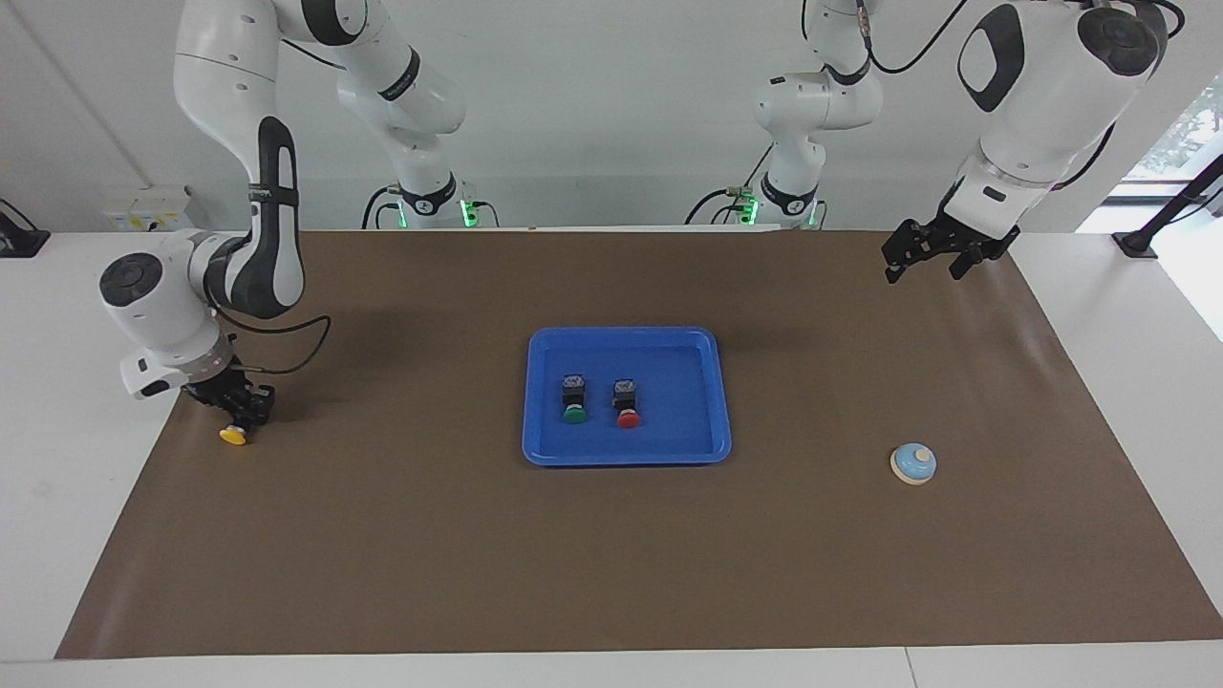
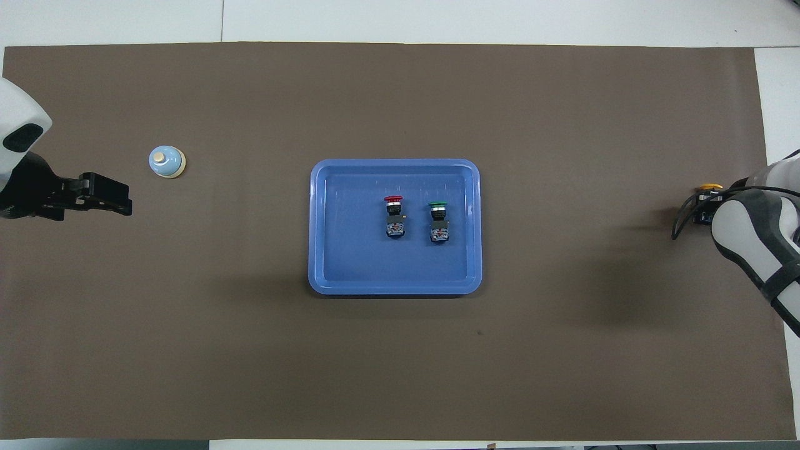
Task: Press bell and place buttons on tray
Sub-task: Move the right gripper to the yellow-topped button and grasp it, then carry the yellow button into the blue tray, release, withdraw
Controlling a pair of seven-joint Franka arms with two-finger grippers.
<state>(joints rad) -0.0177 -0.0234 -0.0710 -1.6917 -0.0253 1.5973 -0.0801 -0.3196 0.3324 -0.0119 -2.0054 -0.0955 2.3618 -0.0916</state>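
The blue tray (image 1: 626, 336) (image 2: 394, 165) lies mid-table. In it lie the green button (image 1: 574, 401) (image 2: 439, 222) and the red button (image 1: 628, 405) (image 2: 394, 219), side by side on their sides. The yellow button (image 1: 232, 436) (image 2: 710, 186) lies on the mat at the right arm's end. My right gripper (image 1: 245, 417) (image 2: 705, 201) is down at mat level, shut on the yellow button's black body, so the cap shows. The light-blue bell (image 1: 913, 463) (image 2: 167, 162) stands toward the left arm's end. My left gripper (image 1: 923, 258) (image 2: 103, 199) hangs open in the air over the mat, apart from the bell.
A brown mat (image 1: 611, 573) covers the table, with white tabletop around it. The yellow button lies close to the mat's edge at the right arm's end. A black cable (image 1: 296, 349) loops from the right wrist.
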